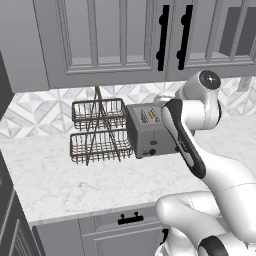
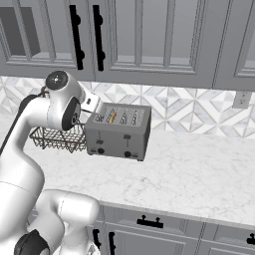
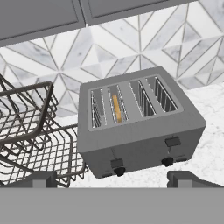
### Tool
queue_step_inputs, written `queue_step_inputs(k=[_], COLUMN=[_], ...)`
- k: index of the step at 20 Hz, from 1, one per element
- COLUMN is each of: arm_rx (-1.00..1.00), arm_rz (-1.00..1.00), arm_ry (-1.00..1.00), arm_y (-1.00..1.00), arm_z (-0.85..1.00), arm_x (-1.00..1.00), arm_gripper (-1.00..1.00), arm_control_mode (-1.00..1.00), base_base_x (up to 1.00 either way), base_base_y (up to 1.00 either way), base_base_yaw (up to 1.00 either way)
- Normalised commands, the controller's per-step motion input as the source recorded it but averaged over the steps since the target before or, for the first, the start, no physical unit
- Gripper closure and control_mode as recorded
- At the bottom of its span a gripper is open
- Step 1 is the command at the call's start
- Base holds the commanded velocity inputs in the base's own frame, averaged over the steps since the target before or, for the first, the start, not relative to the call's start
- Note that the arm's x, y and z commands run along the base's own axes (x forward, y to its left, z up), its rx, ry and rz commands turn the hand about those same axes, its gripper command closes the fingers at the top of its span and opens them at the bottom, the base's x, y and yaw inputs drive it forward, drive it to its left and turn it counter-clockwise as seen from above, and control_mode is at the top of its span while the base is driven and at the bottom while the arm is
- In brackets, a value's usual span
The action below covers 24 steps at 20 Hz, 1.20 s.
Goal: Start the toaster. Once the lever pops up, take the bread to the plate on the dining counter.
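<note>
brightness: I see flat, even, mid-bright rendered light in all views
source: I can't tell, seems overhead and diffuse
shadows: soft and faint under the toaster [image 3: 140,127] and rack [image 1: 98,131]; cabinets [image 2: 149,35] shade the wall slightly
glare: small sheen on my arm [image 1: 200,107]
sharpness: low resolution, jagged edges, rack wires aliased
distortion: I notice none at the edges

The toaster [image 1: 148,131] stands on the counter [image 1: 75,180] just beside the wire basket rack [image 1: 98,131].
</note>
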Motion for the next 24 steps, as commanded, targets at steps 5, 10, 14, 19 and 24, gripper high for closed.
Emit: queue_step_inputs(k=[5, 10, 14, 19, 24], arm_rx=[0.00, 0.00, 0.00, 0.00, 0.00], arm_rz=[0.00, 0.00, 0.00, 0.00, 0.00], arm_ry=[0.00, 0.00, 0.00, 0.00, 0.00], arm_y=[0.00, 0.00, 0.00, 0.00, 0.00], arm_z=[0.00, 0.00, 0.00, 0.00, 0.00], arm_x=[0.00, 0.00, 0.00, 0.00, 0.00], arm_gripper=[-1.00, -1.00, -1.00, -1.00, -1.00], arm_control_mode=[-1.00, -1.00, -1.00, -1.00, -1.00], base_base_x=[0.00, 0.00, 0.00, 0.00, 0.00], base_base_y=[0.00, 0.00, 0.00, 0.00, 0.00], base_base_yaw=[0.00, 0.00, 0.00, 0.00, 0.00])
